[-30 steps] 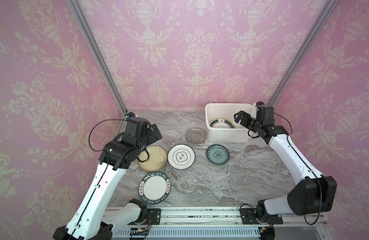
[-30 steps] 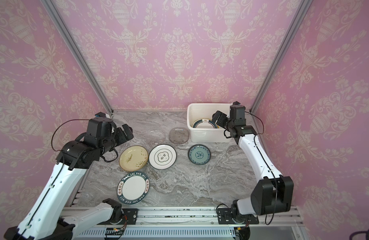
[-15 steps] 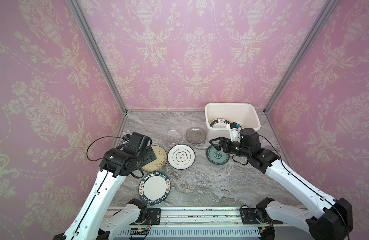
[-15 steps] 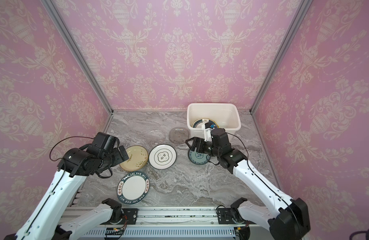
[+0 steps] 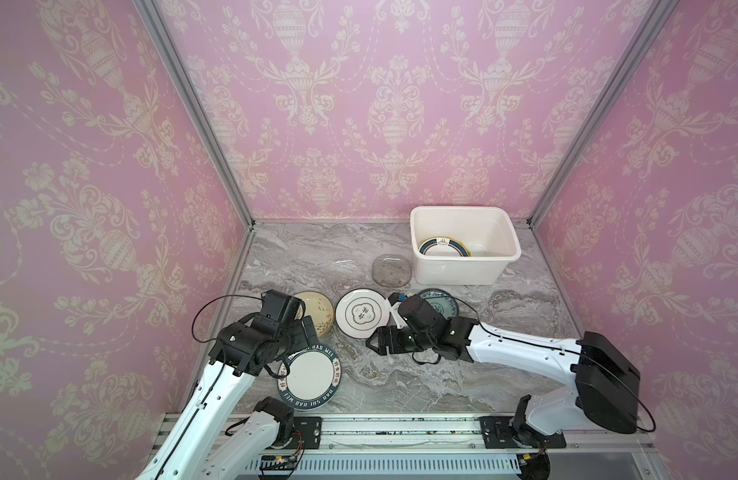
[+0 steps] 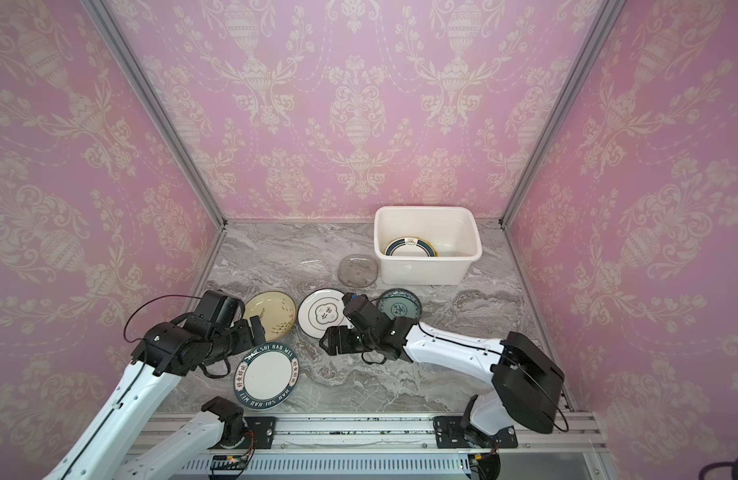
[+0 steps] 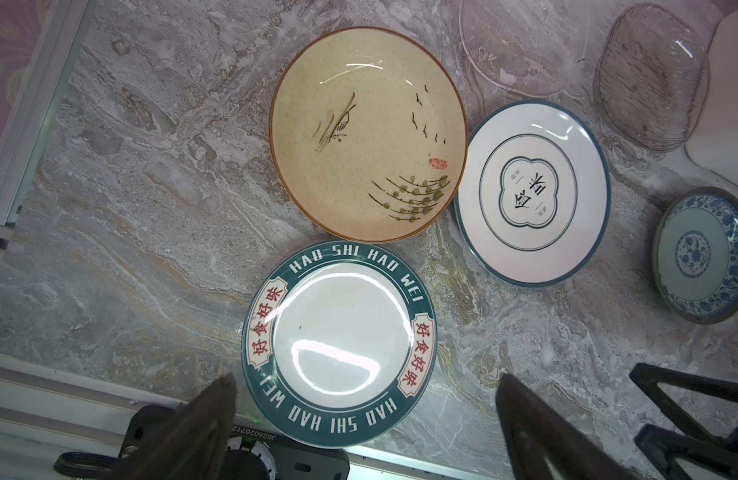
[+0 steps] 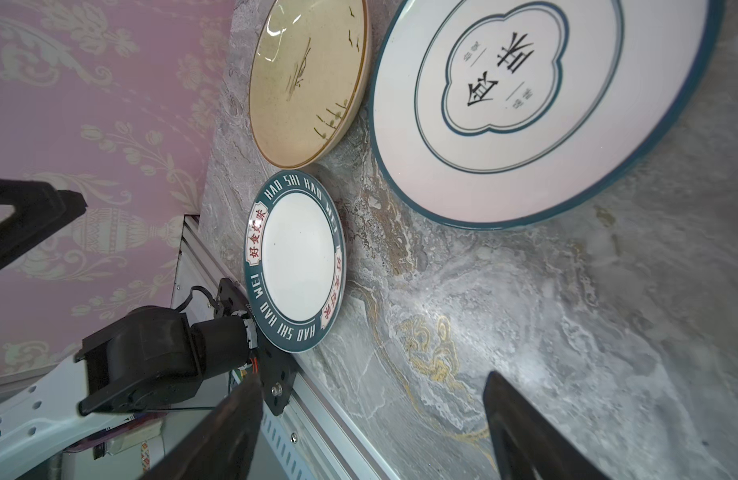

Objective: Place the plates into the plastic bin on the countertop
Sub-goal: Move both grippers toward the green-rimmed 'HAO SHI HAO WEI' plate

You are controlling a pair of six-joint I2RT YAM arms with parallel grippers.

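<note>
The white plastic bin (image 5: 454, 272) stands at the back right of the countertop (image 5: 421, 382) with a dark-rimmed plate (image 5: 442, 249) inside. On the countertop lie two clear glass plates (image 5: 392, 270) (image 5: 348, 272), a cream plate (image 5: 317, 309), a white plate with a dark rim (image 5: 361, 318), a teal patterned plate (image 5: 442, 301) and a white lettered plate (image 5: 311, 378). My left gripper (image 7: 365, 380) hangs open above the lettered plate (image 7: 338, 340), holding nothing. My right gripper (image 8: 373, 380) is open and empty over bare marble, just in front of the white dark-rimmed plate (image 8: 546, 104).
A silver aluminium rail (image 5: 400, 432) runs along the front edge and carries both arm bases. Pink patterned walls close in the left, back and right. The right forearm (image 5: 516, 349) stretches across the front right of the marble.
My right arm has swung from the bin down to the front middle, its jaws slightly narrower. My left arm has lowered and pulled forward from the cream plate to above the lettered plate.
</note>
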